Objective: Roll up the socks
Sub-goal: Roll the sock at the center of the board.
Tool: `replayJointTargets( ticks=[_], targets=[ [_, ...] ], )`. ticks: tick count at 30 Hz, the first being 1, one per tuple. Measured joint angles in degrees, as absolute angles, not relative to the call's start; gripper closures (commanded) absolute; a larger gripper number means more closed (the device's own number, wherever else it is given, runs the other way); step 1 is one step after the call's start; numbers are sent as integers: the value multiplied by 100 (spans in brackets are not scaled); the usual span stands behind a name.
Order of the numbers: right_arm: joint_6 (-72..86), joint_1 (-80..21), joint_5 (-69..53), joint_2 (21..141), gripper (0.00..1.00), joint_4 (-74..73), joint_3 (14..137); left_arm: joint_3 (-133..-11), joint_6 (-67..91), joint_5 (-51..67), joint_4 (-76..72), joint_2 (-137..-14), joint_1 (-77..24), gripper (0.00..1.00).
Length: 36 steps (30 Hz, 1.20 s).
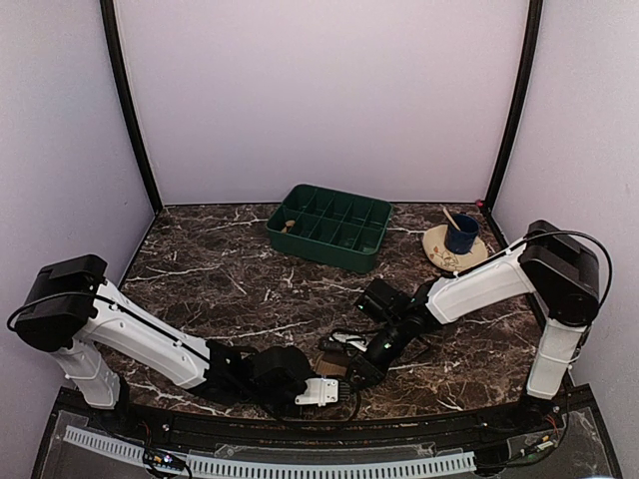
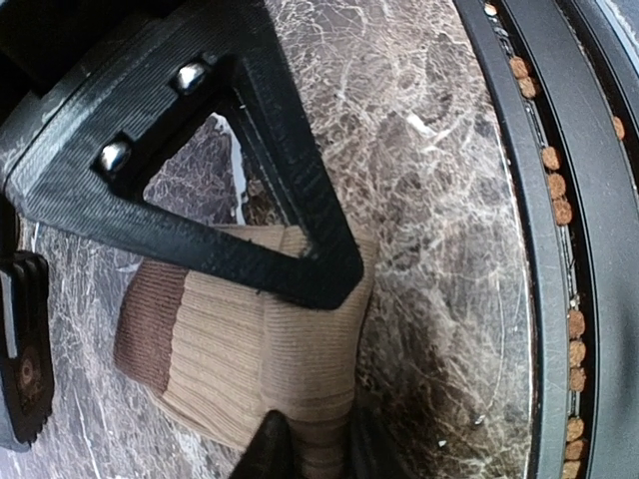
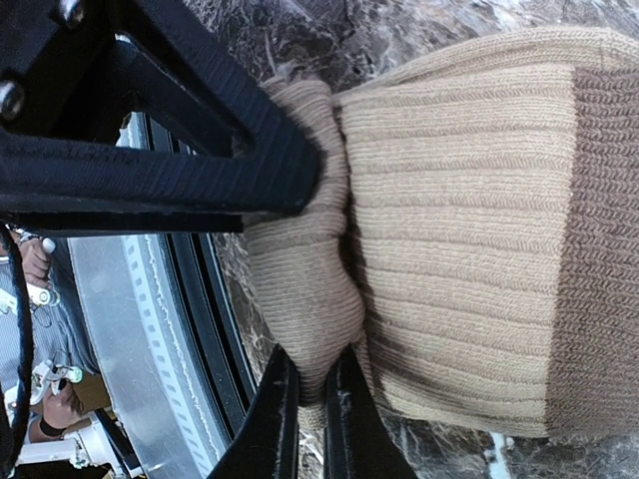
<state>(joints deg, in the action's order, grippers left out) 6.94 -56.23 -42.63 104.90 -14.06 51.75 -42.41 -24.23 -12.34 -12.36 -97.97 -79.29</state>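
Note:
A tan ribbed sock with a brown cuff lies on the marble close to the table's front edge, seen in the top view as a small patch between both arms. My left gripper is closing on a fold of its tan fabric. The right gripper pinches a bunched end of the same sock, with fabric bulging above its fingertips. Each wrist view shows the other gripper's black finger lying across the sock. In the top view the left gripper and right gripper meet over it.
A green compartment tray stands at the back middle. A plate with a blue cup sits at the back right. The black front rail of the table runs just beside the sock. Loose cables lie near the right wrist.

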Motion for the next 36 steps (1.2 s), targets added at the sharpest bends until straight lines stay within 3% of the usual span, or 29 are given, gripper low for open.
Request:
replayJointTargets(
  ticks=[4, 21, 36],
  targets=[
    [694, -5618, -4276, 10501, 100, -1441, 5183, -4305, -2482, -1190, -1210, -9848, -7929, 100],
    [781, -5468, -4423, 10460, 76, -1588, 5153, -5131, -2370, 123, 16, -10055, -7391, 100],
    [1249, -4908, -4254, 9662, 68, -947, 4123, -6178, -2021, 1697, 1120, -10672, -6810, 100]
  ],
)
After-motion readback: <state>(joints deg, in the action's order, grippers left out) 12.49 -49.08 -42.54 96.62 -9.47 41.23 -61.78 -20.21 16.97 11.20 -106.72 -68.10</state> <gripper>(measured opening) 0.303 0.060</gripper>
